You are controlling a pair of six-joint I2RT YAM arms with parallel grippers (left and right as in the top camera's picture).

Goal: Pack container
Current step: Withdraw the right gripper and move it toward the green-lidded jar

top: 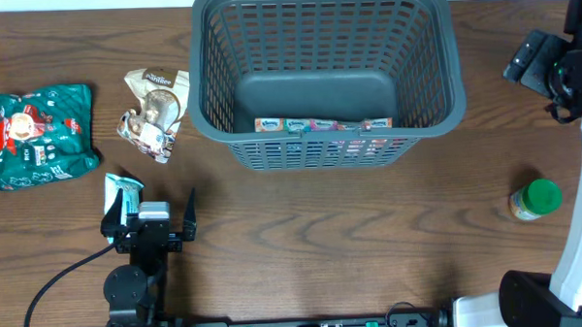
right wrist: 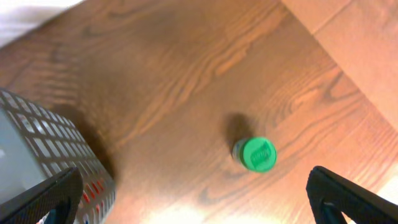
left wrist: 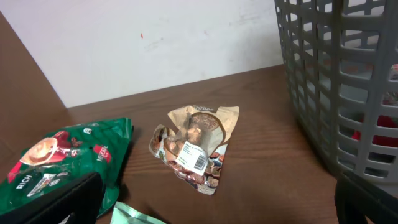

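The dark grey slotted basket (top: 327, 75) stands at the back middle of the table, with a colourful flat pack (top: 324, 124) lying against its near wall. The basket also shows in the left wrist view (left wrist: 348, 81) and the right wrist view (right wrist: 37, 149). My left gripper (top: 149, 215) is open and empty, low at the front left, beside a mint-green packet (top: 122, 194). In its view (left wrist: 214, 208) a crumpled brown bag (left wrist: 196, 146) lies ahead. My right gripper (top: 545, 62) is open and empty, raised at the far right (right wrist: 196, 199), above a green-lidded jar (right wrist: 256, 154).
A green snack bag (top: 36, 134) lies at the far left, also in the left wrist view (left wrist: 62, 155). The brown bag (top: 155, 112) lies left of the basket. The green-lidded jar (top: 537, 199) stands at the right. A black cable (top: 53, 283) runs along the front left.
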